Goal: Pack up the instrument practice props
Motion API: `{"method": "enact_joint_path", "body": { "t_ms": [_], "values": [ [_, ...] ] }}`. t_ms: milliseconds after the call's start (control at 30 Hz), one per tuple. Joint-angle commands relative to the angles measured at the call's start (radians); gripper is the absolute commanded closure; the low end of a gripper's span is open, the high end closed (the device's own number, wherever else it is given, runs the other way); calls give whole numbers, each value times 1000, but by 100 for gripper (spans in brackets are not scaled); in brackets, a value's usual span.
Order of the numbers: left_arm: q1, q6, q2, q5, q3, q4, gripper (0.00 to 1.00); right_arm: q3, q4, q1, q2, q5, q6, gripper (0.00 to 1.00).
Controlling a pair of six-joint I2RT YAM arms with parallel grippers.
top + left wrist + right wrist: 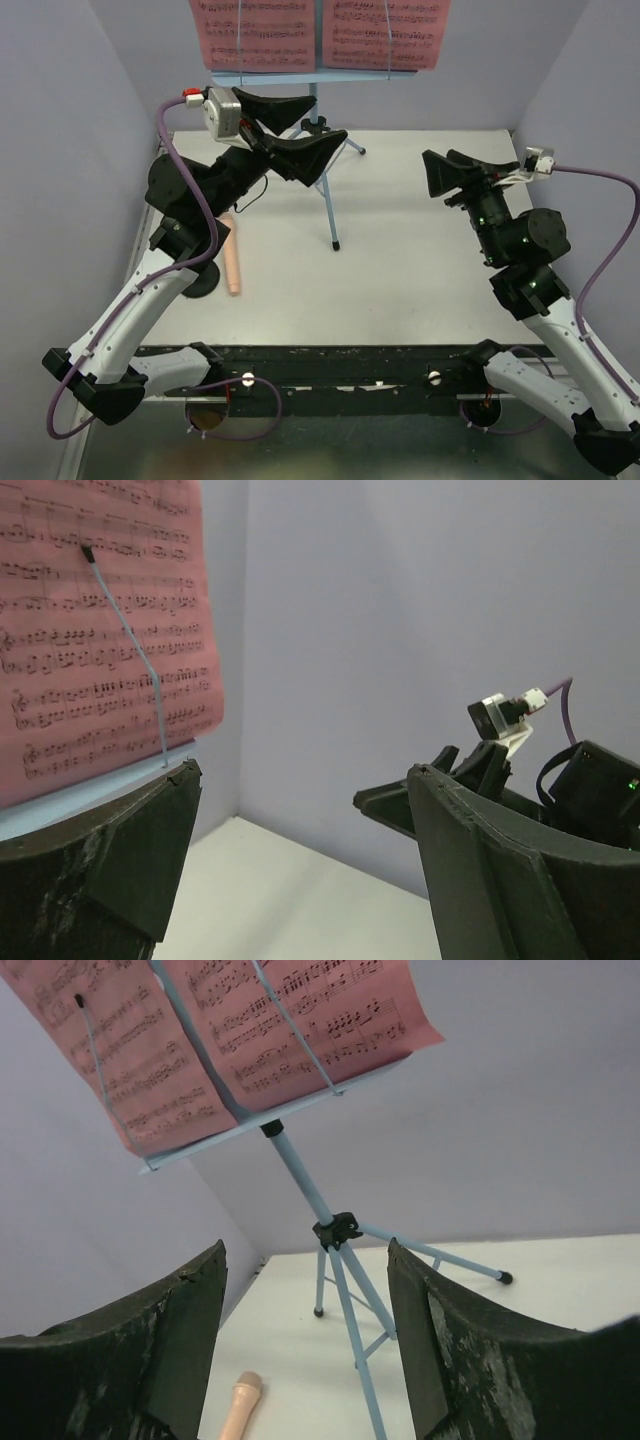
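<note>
The light-blue music stand (pixel 328 195) stands at the back centre on its tripod. Two pink sheet-music pages, left (pixel 252 35) and right (pixel 385 32), rest on its desk. My left gripper (pixel 326 120) is open and empty, raised just below the desk's front edge, beside the stand's pole. In the left wrist view (pixel 300 770) a pink page (pixel 100 630) is close on the left. My right gripper (pixel 428 172) is open and empty, right of the stand, facing it (pixel 305 1245). The beige-pink microphone (pixel 232 256) lies on the table at the left. The black mic stand's base (pixel 200 284) is partly hidden under my left arm.
Lilac walls (pixel 70 150) close in the white table (pixel 400 270) at the left, back and right. The tripod legs (pixel 355 1300) spread across the table's back middle. A black rail (pixel 340 365) runs along the near edge.
</note>
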State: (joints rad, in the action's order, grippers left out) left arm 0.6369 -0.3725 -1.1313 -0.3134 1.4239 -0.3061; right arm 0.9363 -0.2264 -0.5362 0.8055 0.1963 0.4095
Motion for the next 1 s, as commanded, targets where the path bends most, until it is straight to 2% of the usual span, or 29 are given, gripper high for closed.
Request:
{"method": "enact_joint_path", "body": {
  "t_ms": [0, 133, 267, 367, 467, 600, 733, 967],
  "values": [
    [-3, -46, -10, -81, -6, -2, 8, 48, 148, 5, -2, 80, -95, 45],
    [-20, -69, -80, -105, 68, 32, 8, 85, 154, 4, 14, 80, -149, 45],
    [-80, -183, -131, -141, 118, 29, 11, 165, 223, 15, 139, -67, -186, 41],
    [-106, -192, -76, -130, 26, 13, 11, 104, 237, 34, 214, -152, -147, 36],
    [-108, -163, 25, -95, -107, 9, 11, -3, 84, 44, 285, -179, -109, 33],
    [-106, -146, 123, -44, -275, 41, 12, -50, -48, 45, 421, -189, -104, 32],
    [-106, -149, 169, 92, -436, 91, 13, -51, -172, 45, 558, -325, -78, 31],
    [-106, -137, 196, 345, -597, 142, 12, 16, -315, 39, 793, -422, -23, 22]
  ]
}}
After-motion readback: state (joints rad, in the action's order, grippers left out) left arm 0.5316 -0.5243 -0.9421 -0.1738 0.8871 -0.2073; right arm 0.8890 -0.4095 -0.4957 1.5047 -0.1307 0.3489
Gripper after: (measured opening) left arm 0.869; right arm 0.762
